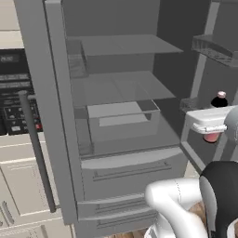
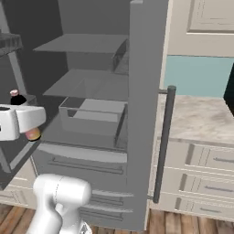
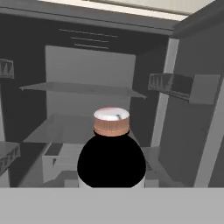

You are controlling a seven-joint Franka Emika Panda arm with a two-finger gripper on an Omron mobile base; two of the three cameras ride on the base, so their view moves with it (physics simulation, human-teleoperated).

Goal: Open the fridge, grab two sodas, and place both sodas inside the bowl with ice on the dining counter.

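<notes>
The fridge [image 1: 121, 88] stands open, with its left door [image 1: 46, 93] and right door [image 2: 144, 91] swung out. A soda [image 3: 111, 162] with a pink cap, black shoulder and pink base sits between my fingers, close to the camera in the hand view. From the base views its cap [image 1: 221, 96] pokes above my white hand and its pink base [image 2: 32, 134] shows below. My gripper [image 1: 210, 122] is shut on this bottle in front of the fridge, between the two doors. The bowl and the dining counter are out of view.
Glass shelves [image 1: 125, 44] and a clear bin [image 1: 123, 116] fill the fridge interior above the bottom drawers [image 1: 125, 174]. A long bar handle [image 2: 163, 146] juts from the right door. A black oven panel [image 1: 11, 93] lies left; cream drawers [image 2: 201, 160] and a marbled wall counter [image 2: 201, 116] lie right.
</notes>
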